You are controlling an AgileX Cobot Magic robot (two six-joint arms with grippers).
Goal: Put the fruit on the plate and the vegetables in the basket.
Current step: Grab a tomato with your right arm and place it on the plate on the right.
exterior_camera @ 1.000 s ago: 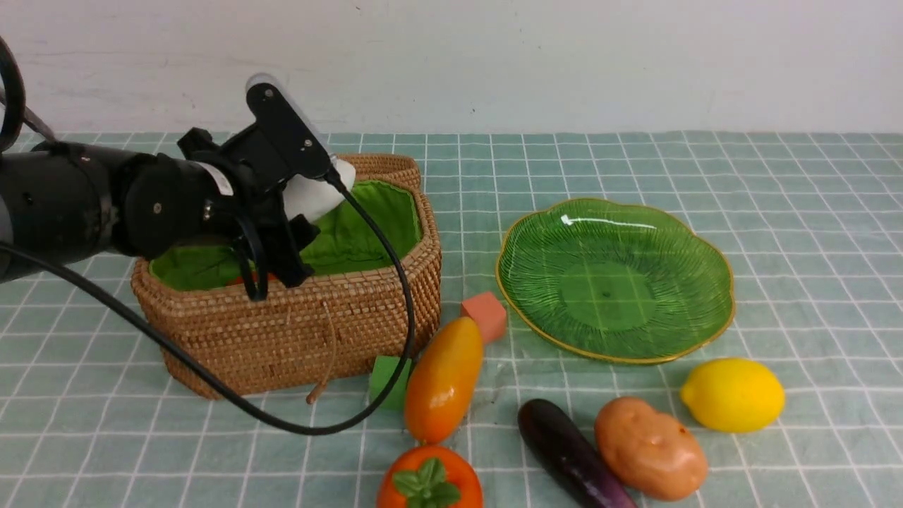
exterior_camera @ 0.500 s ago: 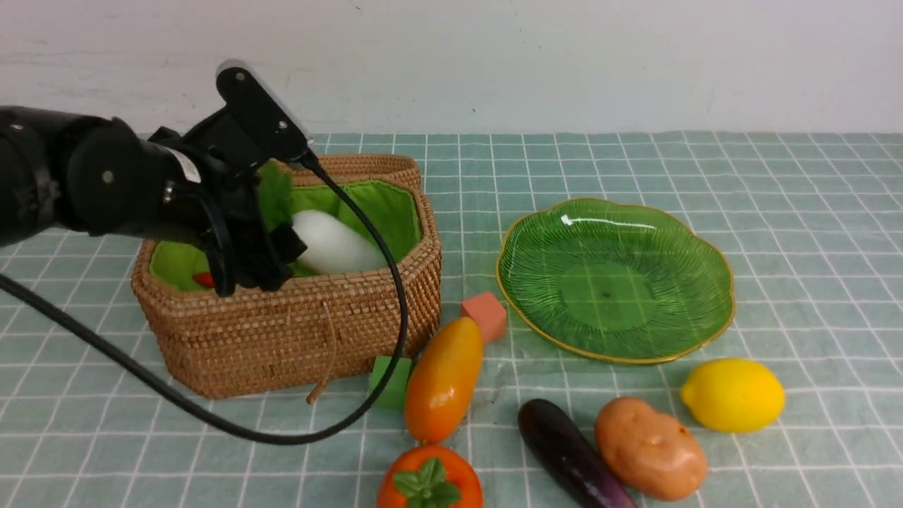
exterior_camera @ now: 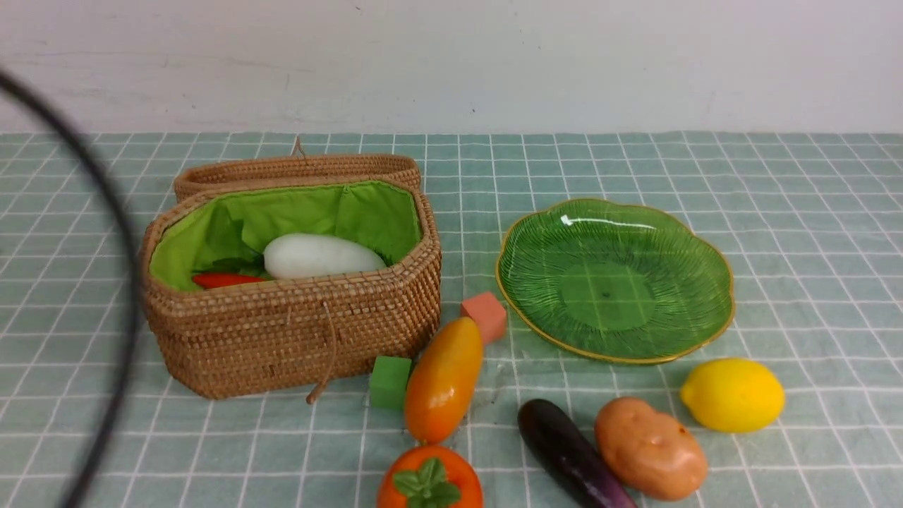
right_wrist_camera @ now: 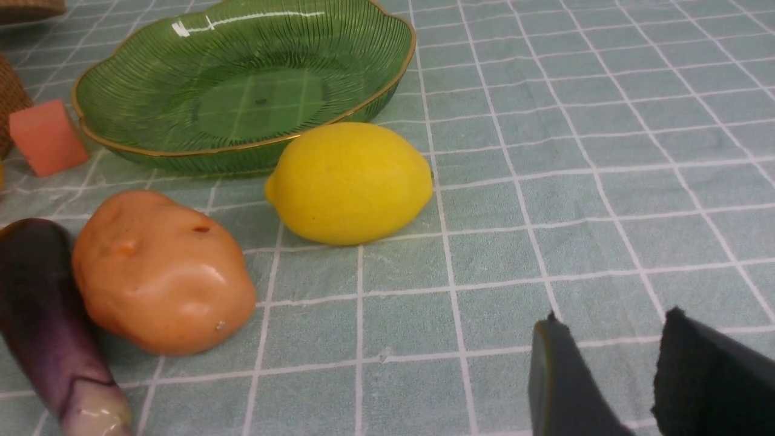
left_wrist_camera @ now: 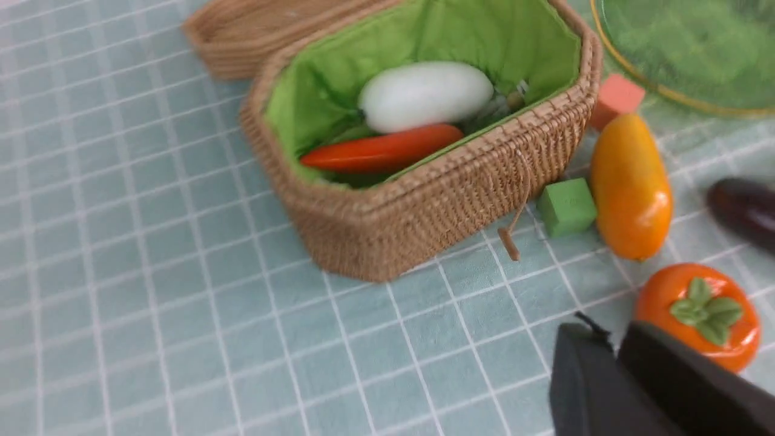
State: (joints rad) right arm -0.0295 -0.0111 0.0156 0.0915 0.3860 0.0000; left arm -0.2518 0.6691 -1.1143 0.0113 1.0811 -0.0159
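Radish (exterior_camera: 321, 257) and red pepper (exterior_camera: 226, 280) inside wicker basket (exterior_camera: 296, 331), left gripper (left_wrist_camera: 614, 342) closed and empty, right gripper (right_wrist_camera: 611, 321) parted

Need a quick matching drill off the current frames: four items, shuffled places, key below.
Items
1. White radish
2. Lemon
3. Eggplant
4. Green cube

Places
A. On the cloth, between the wicker basket and the mango
B. In the basket, by the red pepper
C. On the cloth, just left of the potato
D. On the cloth, right of the potato, nearer the green plate

Pairs: 1-B, 2-D, 3-C, 4-A
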